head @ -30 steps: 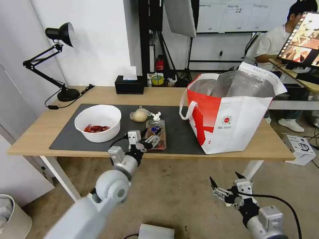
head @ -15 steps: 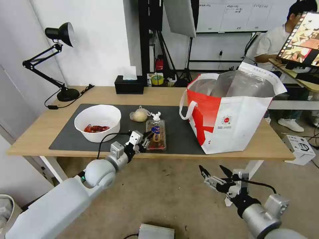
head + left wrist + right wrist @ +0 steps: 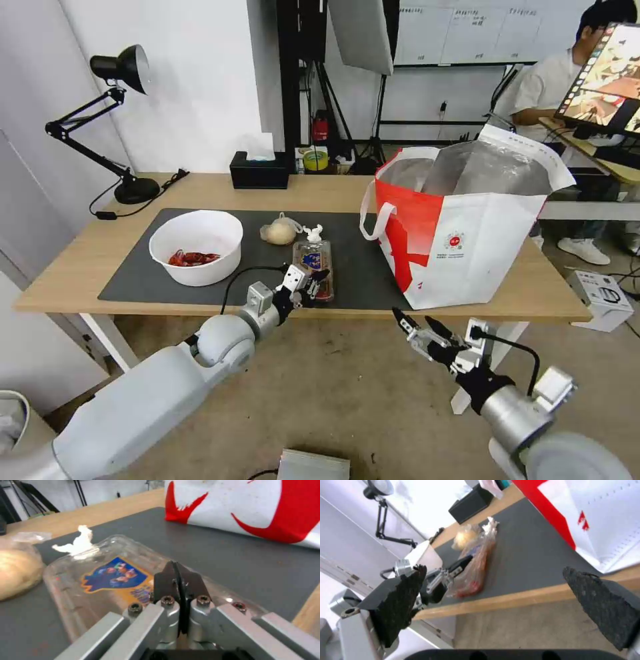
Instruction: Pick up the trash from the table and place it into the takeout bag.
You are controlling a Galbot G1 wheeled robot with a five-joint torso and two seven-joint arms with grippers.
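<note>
A clear clamshell tray (image 3: 313, 263) with a blue label lies on the dark mat (image 3: 360, 267) near the table's front edge. My left gripper (image 3: 313, 279) is shut, its black tips (image 3: 179, 572) over the tray's (image 3: 100, 580) near end. Behind the tray sit a crumpled white tissue (image 3: 314, 233) and a knotted clear bag (image 3: 280, 231) with a beige lump. The white bowl (image 3: 197, 247) with red scraps stands to the left. The red-and-white takeout bag (image 3: 467, 233) stands open on the right. My right gripper (image 3: 415, 325) hangs open below the table (image 3: 80, 267) edge.
A black desk lamp (image 3: 123, 120) and a black tissue box (image 3: 260, 172) stand at the table's back. On the floor are a white box (image 3: 603, 297) at the right and a grey box (image 3: 313, 465) in front of me. A person sits behind the bag.
My left gripper has shifted right along the table's front edge to the tray's near end. My right gripper has risen and moved left toward the table edge.
</note>
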